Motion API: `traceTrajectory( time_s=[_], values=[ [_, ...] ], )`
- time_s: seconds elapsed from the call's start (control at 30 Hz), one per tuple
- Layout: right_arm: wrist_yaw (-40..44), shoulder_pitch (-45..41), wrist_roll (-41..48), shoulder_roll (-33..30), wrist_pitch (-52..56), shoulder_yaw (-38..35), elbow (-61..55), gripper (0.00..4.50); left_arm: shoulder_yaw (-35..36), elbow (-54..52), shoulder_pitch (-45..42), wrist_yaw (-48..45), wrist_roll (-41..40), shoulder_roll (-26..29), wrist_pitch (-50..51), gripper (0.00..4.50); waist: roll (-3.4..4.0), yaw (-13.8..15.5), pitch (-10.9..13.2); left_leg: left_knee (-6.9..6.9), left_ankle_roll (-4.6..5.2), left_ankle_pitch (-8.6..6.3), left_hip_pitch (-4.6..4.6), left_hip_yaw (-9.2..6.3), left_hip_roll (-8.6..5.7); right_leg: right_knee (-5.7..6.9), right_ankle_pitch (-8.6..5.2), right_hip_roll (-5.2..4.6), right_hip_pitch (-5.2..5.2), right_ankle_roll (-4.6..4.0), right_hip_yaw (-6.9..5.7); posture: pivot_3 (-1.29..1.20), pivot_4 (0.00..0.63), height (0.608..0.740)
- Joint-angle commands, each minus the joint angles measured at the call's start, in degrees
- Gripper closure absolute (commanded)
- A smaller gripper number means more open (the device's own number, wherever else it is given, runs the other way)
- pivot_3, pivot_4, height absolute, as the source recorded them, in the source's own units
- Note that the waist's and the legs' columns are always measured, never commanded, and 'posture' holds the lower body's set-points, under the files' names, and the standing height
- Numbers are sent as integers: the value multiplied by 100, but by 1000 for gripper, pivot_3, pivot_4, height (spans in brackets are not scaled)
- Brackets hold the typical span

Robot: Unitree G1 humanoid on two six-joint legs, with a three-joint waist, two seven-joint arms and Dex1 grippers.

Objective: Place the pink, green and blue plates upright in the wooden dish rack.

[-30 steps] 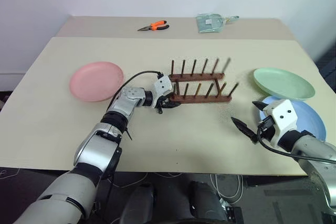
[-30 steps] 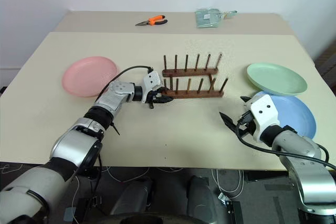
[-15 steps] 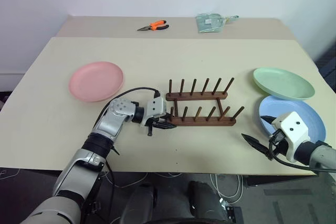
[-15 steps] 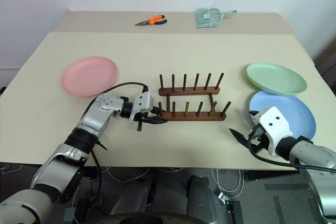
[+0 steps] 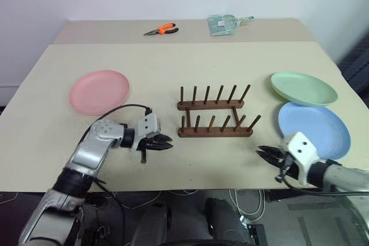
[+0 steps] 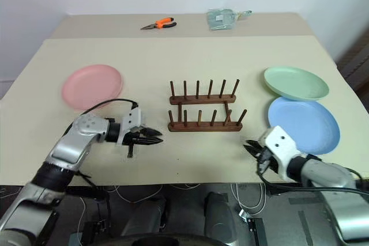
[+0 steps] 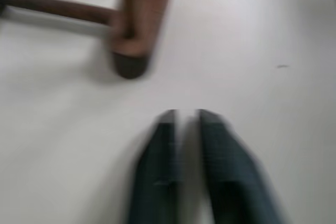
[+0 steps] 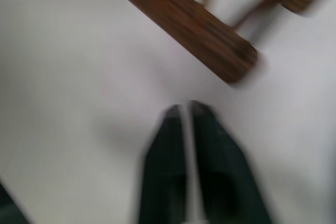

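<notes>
Wooden dish rack (image 5: pixel 214 113) upright near the middle of the bench (image 5: pixel 173 56), pegs bare, no plate in it. Pink plate (image 5: pixel 99 91) flat on the bench well to the left of the rack. Green plate (image 5: pixel 303 88) flat to the right of the rack, and blue plate (image 5: pixel 313 128) flat just in front of the green one, nearer to the front edge, the two rims very close or slightly overlapping; cannot tell which.

Left tool (image 5: pixel 164 143) low over the bench, a little to the left of the rack's front left end, pointing toward it, fingers together, nothing between them, apart from the rack. In the left wrist view, only a thin slit between the two dark fingers (image 7: pixel 157 171), rack end just ahead.

Right tool (image 5: pixel 266 155) near the front edge, left of the blue plate, pointing toward the rack's right end, fingers together as well, empty.

Orange pliers (image 5: pixel 161 29) and a clear bag (image 5: pixel 222 23) far at the back of the bench.
</notes>
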Motion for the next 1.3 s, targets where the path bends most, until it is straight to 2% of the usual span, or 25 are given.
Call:
traceTrajectory(
  time_s=[0.03,0.2,0.3,0.43,0.63,0.73,0.77,0.8,0.83,0.9,0.97,1.0,1.07,1.17,1.3],
  values=[
    [-431,-379,-536,156,-192,414,246,4500,-284,-414,150,863,236,-440,253,4454,-4,94,1,5,0,0,-4,1,-2,-2,0,-1,0,0,0,0,150,740],
    [-1106,-1173,-1403,485,-336,1108,989,4500,-402,47,44,2374,914,-1240,154,4454,-7,155,-4,9,0,0,1,2,-14,-6,2,-2,9,0,0,0,150,740],
    [-1512,-1811,-1832,761,-525,1363,1729,4500,-288,712,-311,3083,1149,-1627,28,4454,-13,155,-10,13,-1,1,10,3,-14,0,6,6,14,-5,-2,0,150,740],
    [-1743,-2402,-2053,980,-743,1436,2451,4500,-148,1375,-728,3489,1128,-1897,-169,4454,-14,87,-16,15,-3,3,13,3,-14,5,10,10,14,-7,-2,0,150,740],
    [-1584,-2750,-1958,1058,-962,1390,2840,4500,-112,1810,-981,3669,1074,-1937,-377,4454,-12,68,-18,10,-4,4,14,2,-16,6,28,11,12,3,-3,0,150,740],
    [-1133,-2611,-1503,1021,-1001,1214,2426,3650,25,1339,-756,3406,883,-1676,-229,4500,-11,35,-18,8,-4,4,15,2,-15,7,27,12,12,6,-3,0,150,740],
    [-985,-2544,-1361,1001,-1010,1162,2250,3153,133,1121,-648,3286,760,-1551,-179,4087,-11,12,-18,2,-4,4,18,2,-13,7,27,13,12,6,-2,0,150,740],
    [-848,-2477,-1223,980,-1001,1114,2044,2673,361,912,-557,3267,615,-1439,-101,3924,-10,-27,-18,-3,-4,4,19,2,-11,6,27,15,9,6,-2,0,150,740],
    [-732,-2423,-1117,959,-962,1091,1844,2228,758,750,-538,3409,400,-1401,5,3628,-8,-65,-17,-8,-4,4,17,1,-9,8,27,16,5,5,-2,0,150,740],
    [-578,-2351,-1010,920,-902,1082,1552,1133,1450,551,-593,3776,94,-1364,173,2596,-5,-87,-12,-12,-4,4,13,-2,-8,11,27,17,-6,4,-2,0,150,740],
    [-417,-2328,-1038,857,-952,1210,1398,80,2472,634,-962,4639,-169,-1367,270,1549,-9,-74,-8,-6,-5,5,5,-6,-8,12,25,20,-12,9,-3,0,150,740],
    [-345,-2349,-1039,852,-954,1272,1374,61,2981,703,-1190,5145,-279,-1372,328,1063,-14,-60,-5,-4,-6,5,4,-10,-7,12,21,20,-10,15,-6,0,150,740],
    [-229,-2446,-1055,871,-1010,1380,1417,61,3765,912,-1573,6081,-388,-1350,474,1063,-35,-52,-3,-2,-8,6,4,-16,-8,11,20,20,-7,17,-10,0,150,740],
    [-161,-2669,-1104,947,-1127,1495,1567,61,4450,1053,-1759,7122,-284,-1317,786,1063,-30,-59,-8,-6,-10,6,6,-12,-17,5,21,10,-2,17,-10,0,150,740],
    [123,-2957,-853,1010,-1074,1533,1734,61,5009,634,-1649,7775,-565,-1469,1435,1063,-34,-56,-6,-6,-10,5,4,-10,-24,7,25,6,-5,11,-5,0,150,740]
  ],
)
